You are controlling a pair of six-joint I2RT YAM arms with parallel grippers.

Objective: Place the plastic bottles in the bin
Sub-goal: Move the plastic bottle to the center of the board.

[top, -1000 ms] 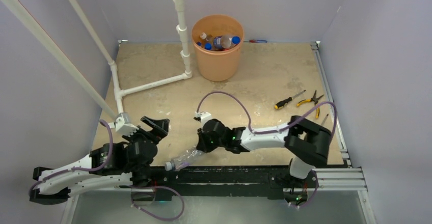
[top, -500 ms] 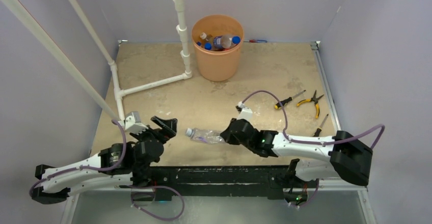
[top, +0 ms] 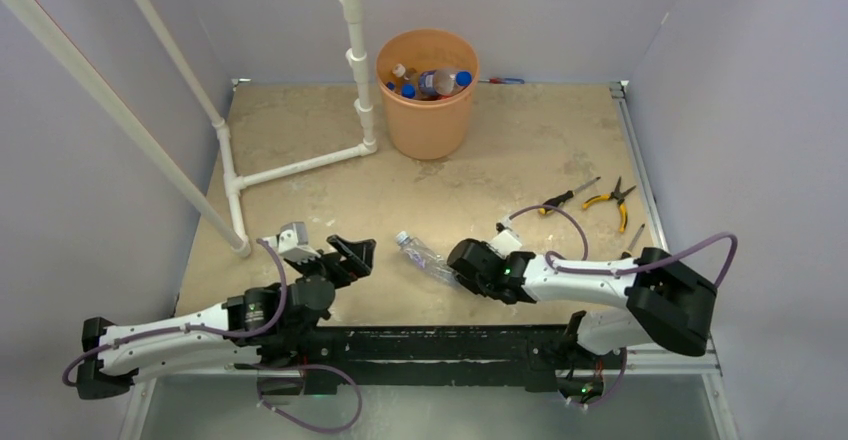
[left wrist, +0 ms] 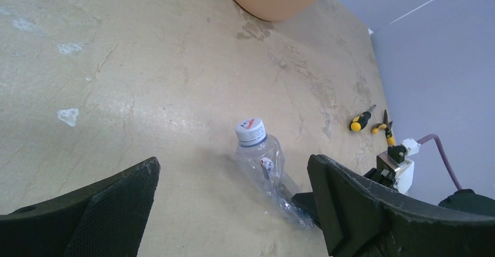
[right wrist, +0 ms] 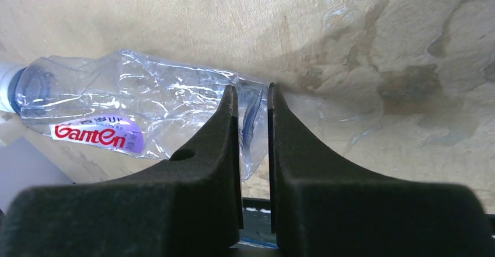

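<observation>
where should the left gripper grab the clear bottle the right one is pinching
Probably on the rounder shoulder just below the white cap, coming from the cap end: the right gripper pinches the crushed base of the bottle, leaving the cap end free.

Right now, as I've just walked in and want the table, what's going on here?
The right gripper is shut on the crumpled end of a clear bottle with a white cap, down near the table. The left gripper is open and empty, facing that bottle. Several other bottles lie in the orange bucket at the far side.
</observation>
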